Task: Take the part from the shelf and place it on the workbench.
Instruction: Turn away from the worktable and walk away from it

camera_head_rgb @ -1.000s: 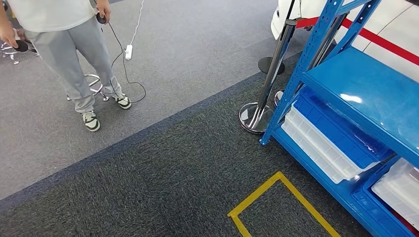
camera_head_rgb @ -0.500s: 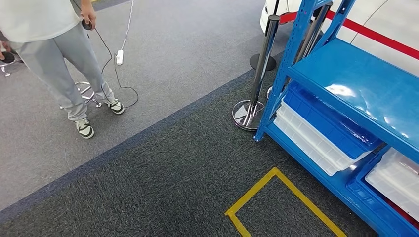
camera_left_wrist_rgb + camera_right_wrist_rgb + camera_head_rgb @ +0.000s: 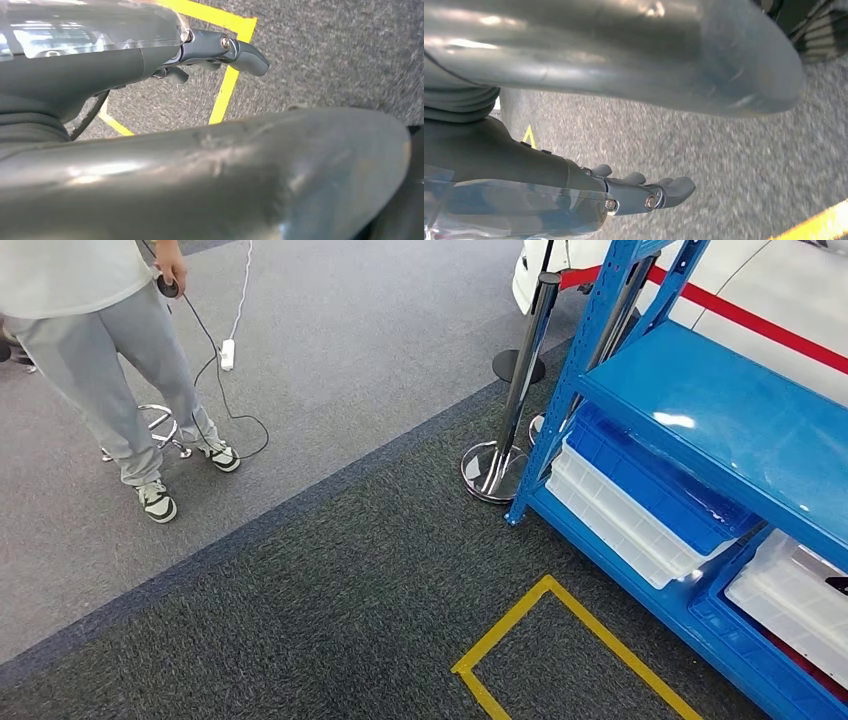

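Head view: a blue metal shelf (image 3: 700, 420) stands at the right, its middle deck bare and glossy. On the lower deck sit stacked bins: a blue bin (image 3: 650, 480) nested on a white bin (image 3: 610, 530), and further right another white bin (image 3: 790, 605) inside a blue one. The part itself I cannot make out; by my judgement it lies in or near these bins, and no counter is in sight. A chrome stanchion (image 3: 515, 390) stands just beside the shelf's corner post. Yellow floor tape (image 3: 510, 625) marks a box on the dark carpet in front of the shelf. A person (image 3: 100, 340) in grey trousers stands well apart at the far left, holding a cable.

Left wrist view: the left hand (image 3: 220, 50) hangs over the carpet and yellow tape, fingers (image 3: 247, 55) loosely extended, holding nothing.

Right wrist view: the right hand (image 3: 644, 192) hangs likewise, fingers (image 3: 679, 186) slightly apart and empty.

If the part is a plastic bin, it should be light, stiff and rather slick; gripping opposite rims looks safest.
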Controlling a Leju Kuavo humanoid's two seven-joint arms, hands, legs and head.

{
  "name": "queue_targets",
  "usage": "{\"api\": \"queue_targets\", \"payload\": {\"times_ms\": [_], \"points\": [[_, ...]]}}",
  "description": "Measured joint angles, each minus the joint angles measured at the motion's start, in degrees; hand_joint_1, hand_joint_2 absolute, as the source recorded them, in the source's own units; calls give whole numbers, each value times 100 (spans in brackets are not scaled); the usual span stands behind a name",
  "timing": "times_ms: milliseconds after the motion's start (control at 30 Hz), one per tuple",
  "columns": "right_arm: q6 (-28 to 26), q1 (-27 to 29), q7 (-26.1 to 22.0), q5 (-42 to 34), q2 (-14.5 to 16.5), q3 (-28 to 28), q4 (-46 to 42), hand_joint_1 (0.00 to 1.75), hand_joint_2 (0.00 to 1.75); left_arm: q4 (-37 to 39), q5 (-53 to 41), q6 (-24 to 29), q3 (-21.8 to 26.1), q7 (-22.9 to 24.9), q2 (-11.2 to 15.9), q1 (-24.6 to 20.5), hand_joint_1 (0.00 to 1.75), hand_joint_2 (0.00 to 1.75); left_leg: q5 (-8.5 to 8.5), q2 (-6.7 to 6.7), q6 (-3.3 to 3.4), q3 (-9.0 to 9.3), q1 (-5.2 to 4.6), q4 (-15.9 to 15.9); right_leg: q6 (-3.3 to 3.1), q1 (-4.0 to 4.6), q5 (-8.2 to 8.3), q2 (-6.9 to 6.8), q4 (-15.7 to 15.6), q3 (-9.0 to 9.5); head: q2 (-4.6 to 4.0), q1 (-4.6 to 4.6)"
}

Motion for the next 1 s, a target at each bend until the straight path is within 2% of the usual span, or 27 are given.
{"api": "queue_targets", "payload": {"times_ms": [33, 67, 100, 133, 200, 267, 333, 400, 467, 533, 567, 600, 633, 700, 733, 767, 833, 900, 967, 1000], "points": [[9, 1, -4, 0, 0, -2, 0, 0, 0, 0, 0, 2, -1, 2, 1, 3, 0, 0, 1, 23, 3, -11, -7, 3, 14, -4, -164, -14, 380, -175, 0, 3], [17, 3, -5, 0, -1, -4, 0, 0, 0, 0, 0, 2, -1, 2, 1, 5, 0, 0, 0, 46, 2, -17, -12, 7, 26, -7, -245, -24, 655, -300, 0, 6], [22, 8, -6, 0, -4, -7, 0, 0, 0, 0, 0, 2, -1, 2, 1, 4, 0, 0, -3, 64, -1, -15, -16, 11, 33, -8, -193, -33, 692, -311, 0, 6], [23, 12, -6, 0, -7, -11, 0, 0, 0, 0, 0, 2, -2, 3, 0, 3, 0, 0, -9, 79, -8, -7, -16, 15, 32, -8, -44, -49, 513, -214, 0, 6], [23, 16, -7, 0, -19, -22, 0, 0, 0, 0, 0, 1, -3, 3, -1, 0, 0, 0, -37, 106, -43, 17, -22, 33, 7, 0, 339, -135, -303, 204, 0, 6], [23, 8, -8, 1, -26, -30, 0, 0, 0, 0, 0, 2, -4, 1, -1, -2, 0, 0, -73, 129, -100, 25, -44, 62, -45, 22, 509, -197, -861, 469, 0, 1], [23, 4, -8, 5, -28, -33, 0, 0, 0, 0, 0, 14, -15, -9, 0, -9, 0, 0, -92, 153, -155, 28, -54, 74, -102, 42, 508, -171, -929, 478, 0, -3], [25, 4, -8, 13, -31, -37, 0, 0, 0, 0, 0, 27, -41, -19, 1, -15, 0, 0, -162, 133, -222, 8, -41, 146, -170, 26, 526, -141, -949, 479, 0, -3], [27, 2, -9, 20, -40, -40, 0, 0, 0, 0, 0, 31, -69, -24, 2, -10, 0, 0, -443, 59, -289, -170, -19, 570, -234, 6, 545, -119, -969, 483, 0, -14], [27, 2, -17, 34, -55, -46, 0, 0, 0, 0, 0, 31, -85, -26, 4, -3, 0, 0, -826, 17, -330, -529, 3, 1359, -257, 11, 546, -85, -965, 469, 0, -23], [27, 2, -26, 44, -62, -51, 0, 0, 0, 0, 0, 31, -89, -23, 5, 0, 0, 0, -921, 12, -341, -678, 12, 1668, -258, 13, 546, -62, -963, 466, 0, -22], [27, 2, -37, 56, -68, -56, 0, 0, 0, 0, 0, 31, -91, -21, 8, 2, 0, 0, -902, 11, -343, -743, 15, 1787, -258, 14, 545, -35, -960, 467, 0, -22], [27, 0, -49, 68, -73, -63, 0, 0, 0, 0, 0, 30, -92, -17, 11, 3, 0, 0, -760, 9, -335, -690, 17, 1655, -256, 14, 545, -6, -958, 475, 0, -22], [27, -7, -72, 88, -75, -75, 0, 0, 0, 0, 1, 27, -92, -10, 21, 2, 0, 0, -320, -38, -290, -343, 15, 871, -246, 13, 540, 55, -953, 496, 0, -22], [27, -13, -80, 94, -73, -79, 0, 0, 0, 0, 1, 26, -92, -6, 28, 0, 0, 0, -167, -82, -263, -174, 8, 485, -227, 20, 537, 80, -944, 498, 0, -21], [27, -18, -85, 98, -72, -81, 0, 0, 0, 0, 3, 24, -92, 1, 32, -2, 0, 0, -86, -120, -239, -69, -1, 230, -201, 25, 538, 101, -938, 491, 0, -20], [26, -18, -86, 104, -70, -87, 0, 0, 0, 0, 8, 20, -92, 24, 39, -7, 0, 0, -78, -150, -201, -33, -26, 104, -131, 24, 551, 130, -937, 470, 0, -18], [18, -11, -75, 110, -72, -94, 0, 0, 0, 0, 13, 15, -92, 46, 45, -6, 0, 0, -31, -115, -132, -23, -12, 59, -63, 16, 530, 123, -916, 453, 0, -16], [2, -13, -55, 115, -76, -108, 0, 0, 0, 0, 13, 15, -92, 55, 52, -3, 0, 0, 24, -65, -51, -17, 11, -2, -26, 13, 291, 52, -580, 301, 0, -3], [-7, -16, -48, 115, -78, -115, 0, 0, 0, 0, 13, 14, -92, 56, 54, -2, 0, 0, 35, -39, -29, -27, 7, -10, -16, 2, 93, 13, -241, 145, 0, 5]]}}
